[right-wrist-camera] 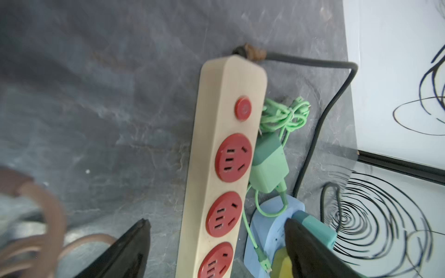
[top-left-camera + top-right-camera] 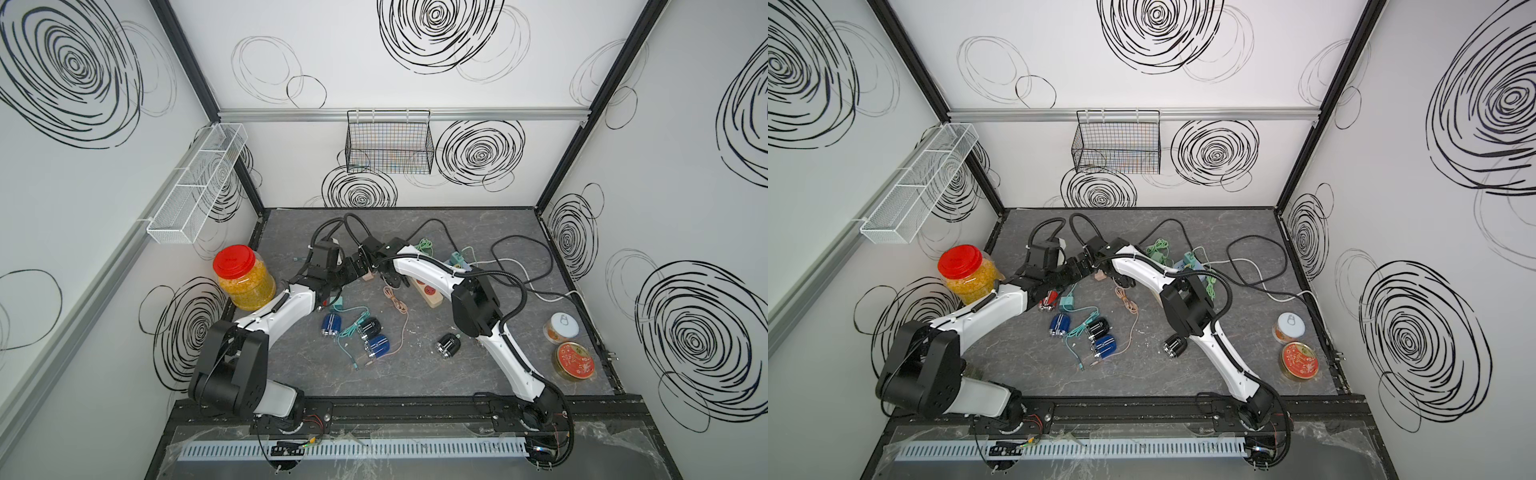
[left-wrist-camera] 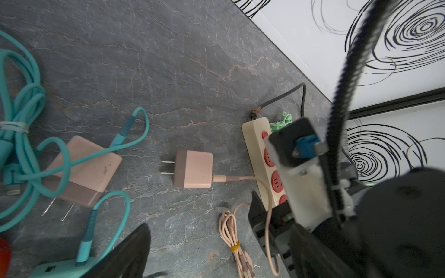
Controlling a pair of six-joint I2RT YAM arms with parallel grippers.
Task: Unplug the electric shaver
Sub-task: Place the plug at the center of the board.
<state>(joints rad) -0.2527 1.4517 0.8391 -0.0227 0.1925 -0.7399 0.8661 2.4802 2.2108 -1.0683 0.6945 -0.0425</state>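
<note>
Right wrist view is showing the right gripper hovering with its fingers standing wide apart and nothing between them, directly over the cream power strip, whose red sockets in sight are all sitting empty. Left wrist view is showing the left gripper likewise spread and holding nothing. It is looking down at the pink adapter, which is lying on the bare tabletop just beside the strip, prongs exposed and pointing away from it, its pink cable curling back alongside the strip. In both top views the two grippers are meeting over this spot, toward the middle of the tabletop's far edge. Farther out, several electric shavers are lying around the middle of the tabletop: a blue shaver, a black shaver, a second blue shaver, and a second black shaver nearer the right edge. The pink cable is running down toward the second blue shaver, but whether its tip is sitting in that shaver is too small to tell. Judging from this, the pink cable is still plugged into the adapter, and pulling it out is remaining.
</note>
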